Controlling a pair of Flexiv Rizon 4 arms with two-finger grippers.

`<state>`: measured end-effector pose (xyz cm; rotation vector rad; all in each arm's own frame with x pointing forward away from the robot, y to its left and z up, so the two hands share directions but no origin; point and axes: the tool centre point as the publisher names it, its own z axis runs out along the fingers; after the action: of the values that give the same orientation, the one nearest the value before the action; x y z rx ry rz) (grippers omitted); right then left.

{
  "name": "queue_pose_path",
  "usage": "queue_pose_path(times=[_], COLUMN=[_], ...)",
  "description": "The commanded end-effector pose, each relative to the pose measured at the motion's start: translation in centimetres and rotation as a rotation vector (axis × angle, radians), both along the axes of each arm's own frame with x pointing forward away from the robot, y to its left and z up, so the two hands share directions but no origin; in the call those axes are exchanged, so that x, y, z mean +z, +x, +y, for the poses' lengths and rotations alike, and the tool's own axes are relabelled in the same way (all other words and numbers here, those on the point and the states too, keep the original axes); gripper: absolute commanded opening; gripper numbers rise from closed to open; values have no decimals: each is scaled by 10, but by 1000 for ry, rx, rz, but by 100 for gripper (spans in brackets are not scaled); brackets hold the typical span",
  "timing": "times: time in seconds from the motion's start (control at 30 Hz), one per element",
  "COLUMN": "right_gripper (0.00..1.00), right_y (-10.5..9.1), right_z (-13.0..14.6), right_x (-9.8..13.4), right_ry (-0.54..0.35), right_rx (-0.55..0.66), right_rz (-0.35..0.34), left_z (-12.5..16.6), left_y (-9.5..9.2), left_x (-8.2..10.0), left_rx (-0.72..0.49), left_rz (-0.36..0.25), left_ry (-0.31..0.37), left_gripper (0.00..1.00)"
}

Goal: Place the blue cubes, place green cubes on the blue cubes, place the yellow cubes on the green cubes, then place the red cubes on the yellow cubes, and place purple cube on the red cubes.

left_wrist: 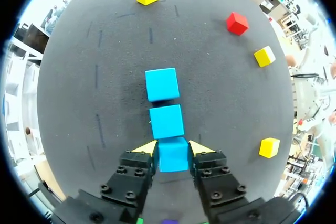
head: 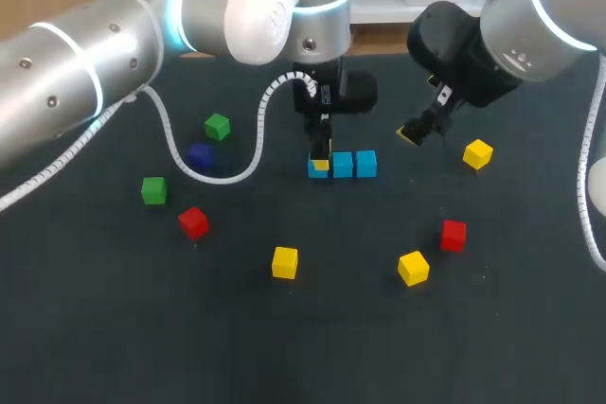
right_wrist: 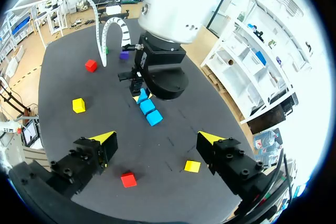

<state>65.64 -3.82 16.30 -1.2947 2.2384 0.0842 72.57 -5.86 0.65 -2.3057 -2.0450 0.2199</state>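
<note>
Left gripper (left_wrist: 173, 150) is pinching the end blue cube (left_wrist: 173, 157), its neighbour (left_wrist: 166, 121) just ahead; right gripper (right_wrist: 156, 139) is hanging wide open, empty. Likely risk: a finger sticking on release, dragging both askew.
</note>
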Motion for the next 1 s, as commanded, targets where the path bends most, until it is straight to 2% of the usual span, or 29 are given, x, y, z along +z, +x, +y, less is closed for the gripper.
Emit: queue_pose_path(times=[0.03, 0.8, 0.87, 1.0], right_gripper=[100, 100, 100, 100], right_y=[-1, -1, -1, -1], right_z=[0, 0, 0, 0], right_x=[-1, -1, -1, -1], right_ry=[0, 0, 0, 0], right_rx=[-3, -3, -3, -3], right_rz=[-4, -4, -4, -4], left_z=[-1, -2, -2, -2], left_y=[4, 4, 4, 5], left_x=[0, -2, -2, -2], left_rx=[-2, -2, -2, -4], left_rz=[7, 9, 8, 4], left_ry=[3, 8, 8, 9], left_gripper=[0, 0, 12, 21])
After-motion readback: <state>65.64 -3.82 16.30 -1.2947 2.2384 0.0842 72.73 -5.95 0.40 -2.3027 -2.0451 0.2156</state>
